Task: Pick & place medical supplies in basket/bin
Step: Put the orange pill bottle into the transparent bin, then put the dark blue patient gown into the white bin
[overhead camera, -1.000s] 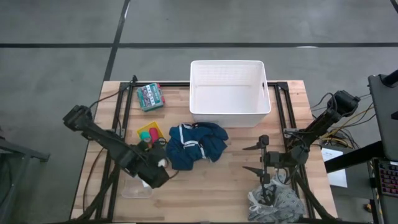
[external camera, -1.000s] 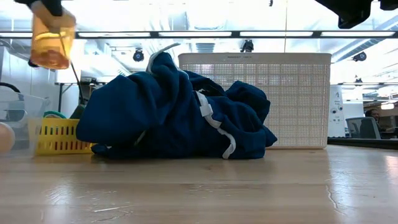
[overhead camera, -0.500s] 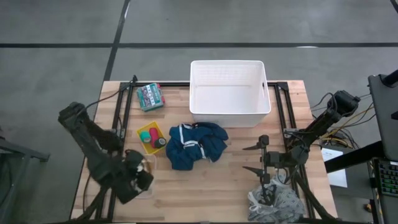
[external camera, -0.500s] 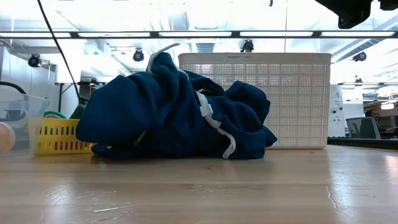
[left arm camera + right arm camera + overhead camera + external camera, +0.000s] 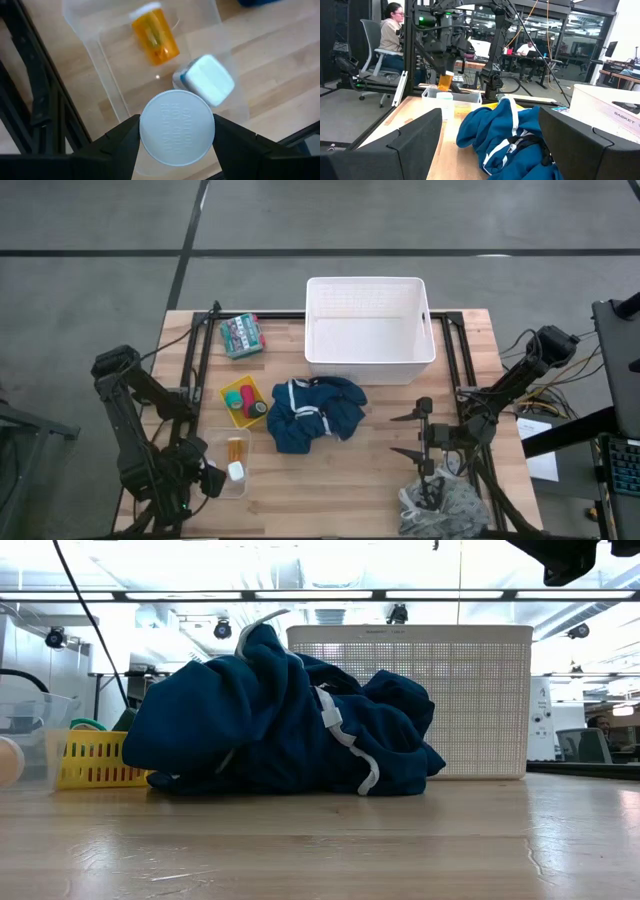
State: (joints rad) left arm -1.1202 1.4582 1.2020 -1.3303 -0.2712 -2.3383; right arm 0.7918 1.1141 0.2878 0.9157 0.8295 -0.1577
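Orange pill bottle (image 5: 235, 448) now in clear box (image 5: 213, 476), left gripper (image 5: 177, 134) holding another with white cap (image 5: 177, 134)

Robotics lab or shared workshop: wooden table (image 5: 330, 470) on grey concrete floor; strip ceiling lights (image 5: 330, 595) overhead; glass partitions, hanging cables, desks beyond; seated person (image 5: 392, 35) at a workstation.

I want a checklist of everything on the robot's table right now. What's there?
Surface: wooden table, bare patches.
Job's things: orange pill bottle and white piece in clear box; tape rolls in yellow tray; blue garment; patterned cloth; white tub, nothing seen inside.
Clutter: green packet.
Grippers: left gripper grips a second, white-capped orange pill bottle over the box; right gripper open, waiting.
Cables: along both arms.
Surroundings: seated person.
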